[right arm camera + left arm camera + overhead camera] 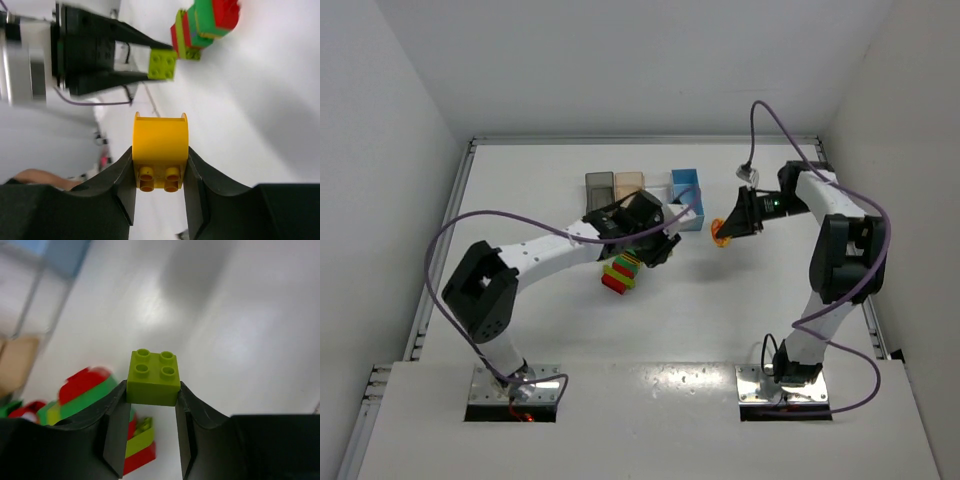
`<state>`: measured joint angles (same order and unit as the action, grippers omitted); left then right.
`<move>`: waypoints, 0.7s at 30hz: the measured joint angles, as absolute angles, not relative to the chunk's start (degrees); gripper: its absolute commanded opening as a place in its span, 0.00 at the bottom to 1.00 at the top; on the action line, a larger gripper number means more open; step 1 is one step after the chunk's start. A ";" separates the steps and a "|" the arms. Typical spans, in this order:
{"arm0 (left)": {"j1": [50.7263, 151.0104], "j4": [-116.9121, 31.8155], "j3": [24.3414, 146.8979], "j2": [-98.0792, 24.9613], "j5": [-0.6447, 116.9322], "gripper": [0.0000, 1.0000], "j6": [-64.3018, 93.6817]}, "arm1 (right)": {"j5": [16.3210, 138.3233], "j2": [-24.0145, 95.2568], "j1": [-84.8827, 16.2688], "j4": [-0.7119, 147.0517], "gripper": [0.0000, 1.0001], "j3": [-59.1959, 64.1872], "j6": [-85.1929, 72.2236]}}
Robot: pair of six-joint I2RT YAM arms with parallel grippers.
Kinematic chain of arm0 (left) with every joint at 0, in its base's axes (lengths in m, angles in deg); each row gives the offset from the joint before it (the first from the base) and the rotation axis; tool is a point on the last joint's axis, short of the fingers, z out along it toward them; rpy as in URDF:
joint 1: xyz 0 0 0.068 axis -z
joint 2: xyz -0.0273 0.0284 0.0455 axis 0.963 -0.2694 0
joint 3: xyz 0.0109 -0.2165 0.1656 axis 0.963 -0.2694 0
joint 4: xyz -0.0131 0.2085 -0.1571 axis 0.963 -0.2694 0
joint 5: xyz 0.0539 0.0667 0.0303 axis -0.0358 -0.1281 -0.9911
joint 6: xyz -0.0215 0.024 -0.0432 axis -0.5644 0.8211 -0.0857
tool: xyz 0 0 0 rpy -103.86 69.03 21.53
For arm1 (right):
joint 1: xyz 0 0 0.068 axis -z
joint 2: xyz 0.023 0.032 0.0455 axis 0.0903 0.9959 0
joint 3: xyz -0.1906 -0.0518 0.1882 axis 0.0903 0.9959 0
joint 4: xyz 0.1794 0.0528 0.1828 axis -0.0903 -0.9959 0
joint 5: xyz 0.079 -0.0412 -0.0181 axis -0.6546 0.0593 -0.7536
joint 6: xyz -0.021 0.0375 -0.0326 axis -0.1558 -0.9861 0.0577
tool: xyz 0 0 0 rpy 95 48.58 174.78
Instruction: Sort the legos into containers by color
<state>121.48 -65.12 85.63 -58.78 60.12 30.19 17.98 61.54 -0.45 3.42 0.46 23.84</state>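
My left gripper (pixel 153 390) is shut on a lime green lego (pixel 153 377), studs up, held above the table. In the top view this gripper (pixel 658 247) hangs just right of a stuck-together pile of red, green, yellow and lime legos (pixel 620 272), also seen as the pile (pixel 85 390) in the left wrist view. My right gripper (pixel 160 161) is shut on a yellow curved lego (pixel 160 145). From above, that gripper (pixel 730 231) holds the yellow lego (pixel 721 235) right of the blue container (pixel 687 195). The dark grey container (pixel 599 187) and tan container (pixel 629 184) stand at the back.
A clear container stands between the tan and blue bins, mostly in view. The right wrist view shows the left gripper's lime brick (pixel 162 65) and the pile (pixel 205 22) beyond. White walls enclose the table.
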 measured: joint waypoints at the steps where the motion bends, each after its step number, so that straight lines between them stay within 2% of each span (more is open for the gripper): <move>1: 119.89 -65.21 84.93 -57.71 59.60 0.10 29.69 | 18.44 61.56 -0.40 3.42 0.00 -1.40 23.95; 6: 110.16 -65.62 85.46 -54.34 57.26 0.11 27.15 | 23.23 61.98 -2.63 10.19 0.00 -11.39 19.73; 12: 99.43 -66.45 94.73 -55.91 56.36 0.12 24.77 | 33.59 63.22 -6.74 26.30 0.00 -17.96 6.59; 17: 97.02 -66.17 99.47 -59.80 57.50 0.12 22.74 | 38.68 71.33 -9.67 34.65 0.00 -30.12 -1.32; 21: 96.74 -66.85 102.33 -64.70 59.47 0.12 22.08 | 43.62 76.62 -13.06 38.17 0.00 -32.89 -4.75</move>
